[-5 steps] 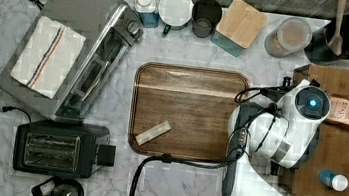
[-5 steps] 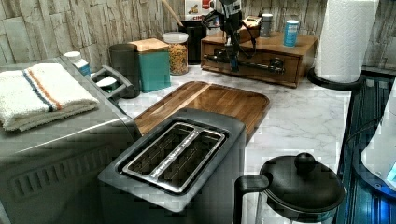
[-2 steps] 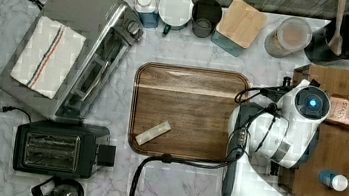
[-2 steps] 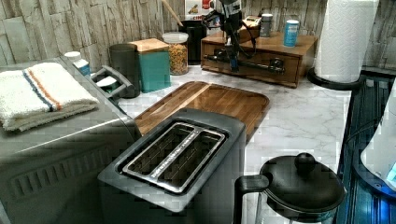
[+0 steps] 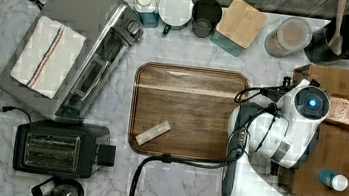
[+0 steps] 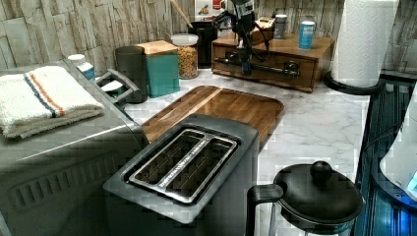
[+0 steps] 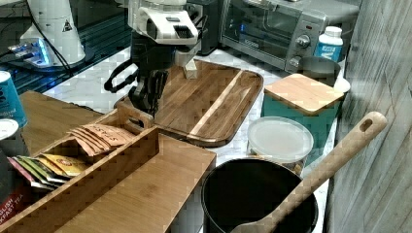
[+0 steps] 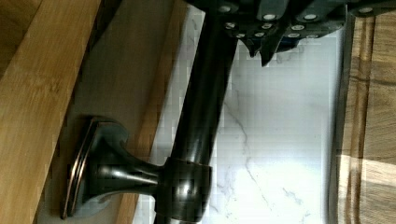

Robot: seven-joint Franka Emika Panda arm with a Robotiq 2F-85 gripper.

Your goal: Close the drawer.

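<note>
The drawer (image 6: 275,73) is the front face of a low wooden cabinet (image 6: 290,46) at the left view's back right. It carries a dark bar handle (image 6: 268,68) and looks pushed in level with the cabinet. My gripper (image 6: 246,69) hangs straight down right in front of that handle, near the bar's left end. In the wrist view the bar handle (image 8: 205,107) and one of its mounts stand off the drawer front (image 8: 126,88). The gripper (image 8: 262,51) sits beside the bar on the counter side, its tips together and nothing between them. In the right view the gripper (image 7: 148,103) reaches down past the cabinet's edge.
A dark wooden tray (image 5: 188,112) holding a small packet (image 5: 153,132) lies just beyond the gripper. Tea bags (image 7: 99,136) and bottles (image 6: 306,34) sit on the cabinet top. Canisters (image 5: 242,25), a toaster oven (image 5: 75,45), a toaster (image 5: 58,146) and a paper towel roll (image 6: 364,42) ring the marble counter.
</note>
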